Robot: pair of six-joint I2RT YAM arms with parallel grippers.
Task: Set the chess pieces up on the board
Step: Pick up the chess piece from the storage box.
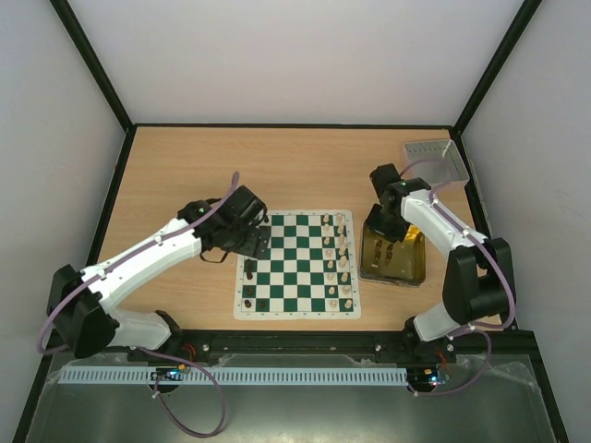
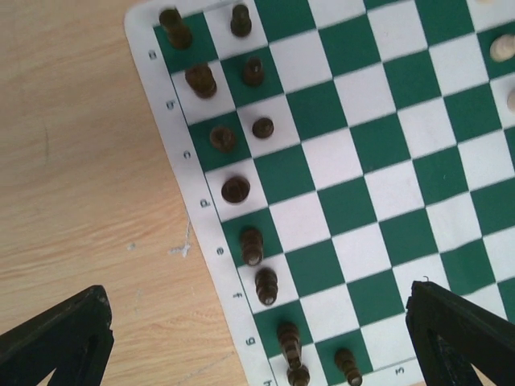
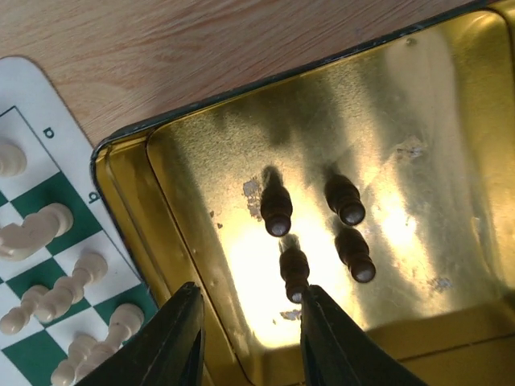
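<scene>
This is a robotics lab test cell. A plain wooden table is boxed in on 3 sides by blank white walls set in black frame struts. 2 white-and-black robot arms, the left arm and the right arm, are mounted on a black rail at the table's near edge. Purple cables loop from their bases beside a slotted white cable duct.

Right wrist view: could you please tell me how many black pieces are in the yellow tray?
4 black pieces, all in the tray: back left, back right, front left by the right gripper, front right. The gripper could hide more.
</scene>
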